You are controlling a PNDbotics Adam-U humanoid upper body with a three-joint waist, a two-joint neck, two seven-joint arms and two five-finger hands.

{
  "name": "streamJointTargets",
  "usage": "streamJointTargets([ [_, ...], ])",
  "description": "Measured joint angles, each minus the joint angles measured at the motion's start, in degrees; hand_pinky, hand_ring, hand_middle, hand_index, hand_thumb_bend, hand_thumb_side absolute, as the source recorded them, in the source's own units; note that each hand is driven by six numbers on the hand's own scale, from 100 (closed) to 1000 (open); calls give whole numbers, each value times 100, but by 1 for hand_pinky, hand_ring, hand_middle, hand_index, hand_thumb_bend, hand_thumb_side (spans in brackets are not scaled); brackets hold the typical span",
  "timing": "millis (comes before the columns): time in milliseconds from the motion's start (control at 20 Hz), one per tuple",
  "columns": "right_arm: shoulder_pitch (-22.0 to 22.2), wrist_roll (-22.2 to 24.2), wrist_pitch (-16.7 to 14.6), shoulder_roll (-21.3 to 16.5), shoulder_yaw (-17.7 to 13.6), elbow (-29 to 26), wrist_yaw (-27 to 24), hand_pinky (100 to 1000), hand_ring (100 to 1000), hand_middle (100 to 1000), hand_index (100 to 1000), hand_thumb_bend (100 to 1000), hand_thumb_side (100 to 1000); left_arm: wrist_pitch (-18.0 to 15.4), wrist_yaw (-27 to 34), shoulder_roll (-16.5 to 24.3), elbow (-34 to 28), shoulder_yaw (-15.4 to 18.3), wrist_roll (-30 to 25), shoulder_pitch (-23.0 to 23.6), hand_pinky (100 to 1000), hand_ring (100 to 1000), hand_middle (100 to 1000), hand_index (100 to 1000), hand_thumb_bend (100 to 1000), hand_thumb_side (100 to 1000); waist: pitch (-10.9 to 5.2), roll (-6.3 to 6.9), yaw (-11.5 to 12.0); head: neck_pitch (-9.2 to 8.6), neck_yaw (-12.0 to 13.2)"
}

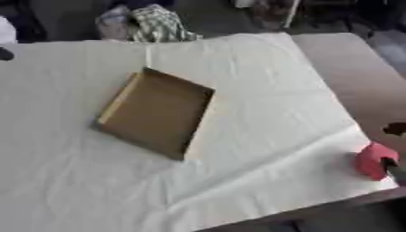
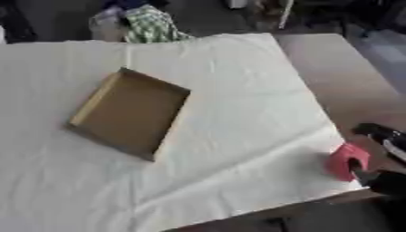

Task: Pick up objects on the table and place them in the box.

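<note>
A shallow brown cardboard box [image 1: 155, 113] lies askew on the white cloth, left of the middle, with nothing in it. A small red object [image 2: 346, 161] sits at the cloth's right corner near the table's front edge. My right hand [image 2: 384, 180] comes in from the right edge beside it. One dark finger [image 2: 379, 133] stretches out above the red object and apart from it, while a lower dark part touches its near right side. The hand is open around the object. My left hand shows only as a dark tip at the left edge of the left eye's view.
The white cloth [image 1: 262, 95] covers most of the table, and bare brown tabletop [image 1: 353, 77] shows along the right. A green checked bundle [image 1: 158, 25] lies past the far edge.
</note>
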Motion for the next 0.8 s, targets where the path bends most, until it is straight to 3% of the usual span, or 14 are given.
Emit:
streamJointTargets([
  [550,-12,208,-151,-1,50,0,-102,962,1000,998,1000,100,786,17,0,-3,0,-3,-39,0,565,713,696,767,100,663,6,0,8,0,-25],
  [800,-23,294,-259,-1,72,0,-177,964,1000,999,1000,100,803,37,0,-3,0,-3,-63,4,565,713,696,766,100,662,20,0,12,0,-38],
])
